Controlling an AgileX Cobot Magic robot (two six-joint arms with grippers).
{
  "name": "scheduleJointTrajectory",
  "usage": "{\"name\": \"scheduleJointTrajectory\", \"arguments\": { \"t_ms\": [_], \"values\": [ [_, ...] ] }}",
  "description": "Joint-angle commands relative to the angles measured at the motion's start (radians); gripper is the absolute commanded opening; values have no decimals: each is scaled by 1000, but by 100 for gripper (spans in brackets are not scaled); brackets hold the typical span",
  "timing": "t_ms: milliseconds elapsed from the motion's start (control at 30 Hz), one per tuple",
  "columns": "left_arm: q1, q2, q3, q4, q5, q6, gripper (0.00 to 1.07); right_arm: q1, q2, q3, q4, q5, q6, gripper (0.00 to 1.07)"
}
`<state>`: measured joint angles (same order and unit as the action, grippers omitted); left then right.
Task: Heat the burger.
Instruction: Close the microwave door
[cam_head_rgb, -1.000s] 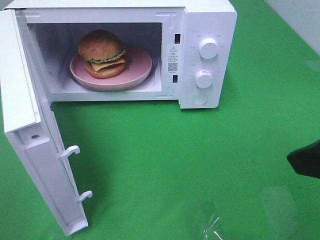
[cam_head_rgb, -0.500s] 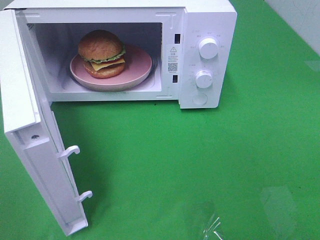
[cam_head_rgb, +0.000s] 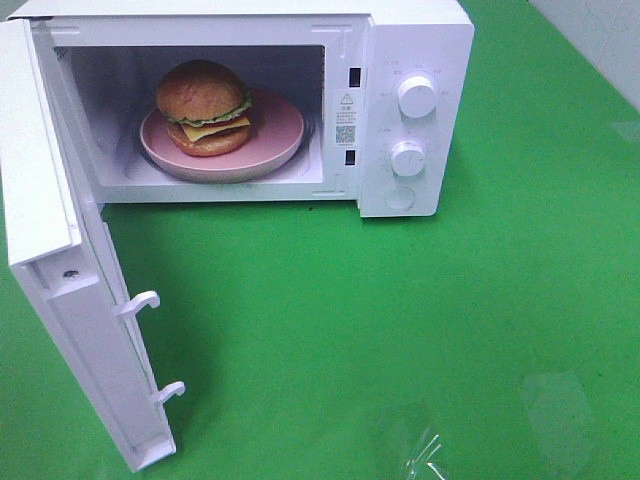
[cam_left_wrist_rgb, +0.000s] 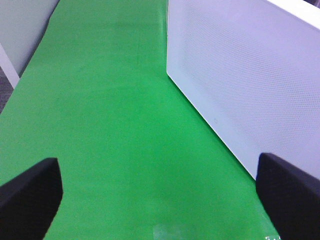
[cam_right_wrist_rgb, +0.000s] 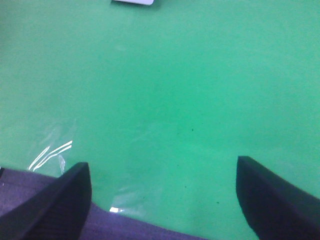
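Observation:
The burger (cam_head_rgb: 204, 105), with a glossy brown bun, lettuce and cheese, sits on a round pink plate (cam_head_rgb: 275, 140) inside the white microwave (cam_head_rgb: 400, 40). Its door (cam_head_rgb: 60, 250) is swung wide open to the left. Neither arm appears in the high view. In the left wrist view my left gripper (cam_left_wrist_rgb: 160, 200) is open over green cloth, with the plain outer face of the door (cam_left_wrist_rgb: 240, 75) beside one finger. In the right wrist view my right gripper (cam_right_wrist_rgb: 162, 200) is open above bare green cloth, holding nothing.
Two white knobs (cam_head_rgb: 417, 96) and a round button (cam_head_rgb: 400, 198) sit on the microwave's right panel. Two latch hooks (cam_head_rgb: 140, 302) stick out from the door's edge. A clear plastic scrap (cam_head_rgb: 425, 455) lies on the green cloth near the front.
One second ago a dark part of the right arm showed at the right edge of the high view; it has withdrawn out of sight. The burger and door have not moved.

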<state>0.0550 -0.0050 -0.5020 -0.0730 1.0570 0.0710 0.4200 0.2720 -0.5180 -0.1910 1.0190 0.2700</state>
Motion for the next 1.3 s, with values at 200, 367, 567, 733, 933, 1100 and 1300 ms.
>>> {"name": "scheduleJointTrajectory", "arguments": {
  "t_ms": [200,367,567,733,933,1100,1300],
  "values": [
    [-7,-22,3,0,-14,-5,98,-196,-212,4,-5,-4,-14,76],
    [-7,-22,3,0,-14,-5,98,-252,-298,5,-5,-4,-16,76],
    [-7,-21,3,-3,-14,-5,98,-254,-303,6,-5,-5,-19,76],
    [-7,-21,3,-1,-14,-5,98,-254,-303,6,-5,-5,-19,76],
    [-7,-21,3,-1,-14,-5,98,-254,-303,6,-5,-5,-19,76],
    [-7,-21,3,-1,-14,-5,98,-254,-303,6,-5,-5,-19,76],
    [-7,-21,3,-1,-14,-5,98,-254,-303,6,-5,-5,-19,76]
  ]
}}
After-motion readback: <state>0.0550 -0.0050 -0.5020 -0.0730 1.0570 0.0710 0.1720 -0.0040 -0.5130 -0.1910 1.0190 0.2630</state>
